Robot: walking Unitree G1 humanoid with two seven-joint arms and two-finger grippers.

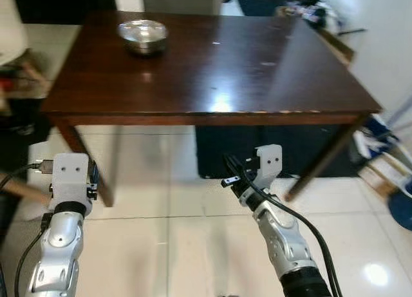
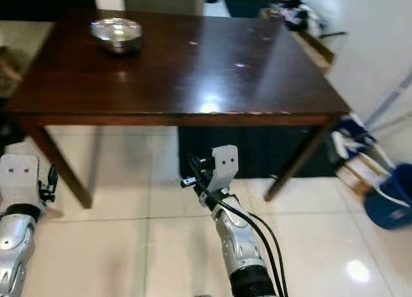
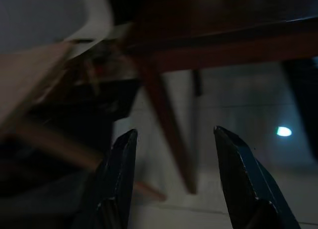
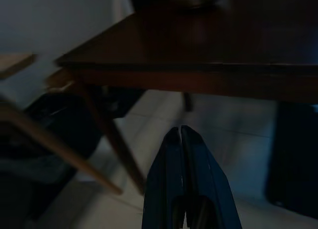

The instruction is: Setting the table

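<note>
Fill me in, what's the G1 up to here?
The robot stands facing a dark wooden table, both arms low in front of the near edge, over the tiled floor. Neither gripper holds anything: the left gripper is open, the right gripper has its fingers pressed together. On the table, a metal bowl sits near the far left corner, out past both arms. Nothing is being handled right now.

A silver bowl (image 1: 143, 36) sits on the dark reddish-brown table (image 1: 257, 78). Below the table, the floor (image 1: 193, 245) is glossy cream tile; right of it stands a blue bucket (image 2: 389, 203).
</note>
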